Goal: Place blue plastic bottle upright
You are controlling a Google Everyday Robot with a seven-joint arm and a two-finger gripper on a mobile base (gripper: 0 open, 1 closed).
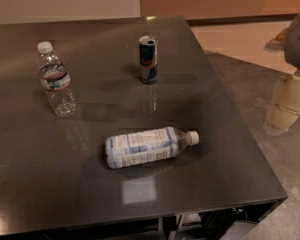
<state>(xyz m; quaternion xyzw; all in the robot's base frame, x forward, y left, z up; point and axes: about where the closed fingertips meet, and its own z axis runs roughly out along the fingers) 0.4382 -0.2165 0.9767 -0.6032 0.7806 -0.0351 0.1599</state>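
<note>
Lying sideways on glossy dark table [225, 109], blue plastic bottle [140, 147]; gripper unseen, grip unknowable

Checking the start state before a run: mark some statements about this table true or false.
1. The blue plastic bottle lies on its side on the table. True.
2. Its white cap points left. False: it points right.
3. The drink can stands upright, beyond the lying bottle. True.
4. The ribbed clear bottle has tipped over. False: it stands upright at the left.
5. The pincer grips the blue plastic bottle. False: it is at the view's right edge, beside the table, apart from the bottle.
</note>
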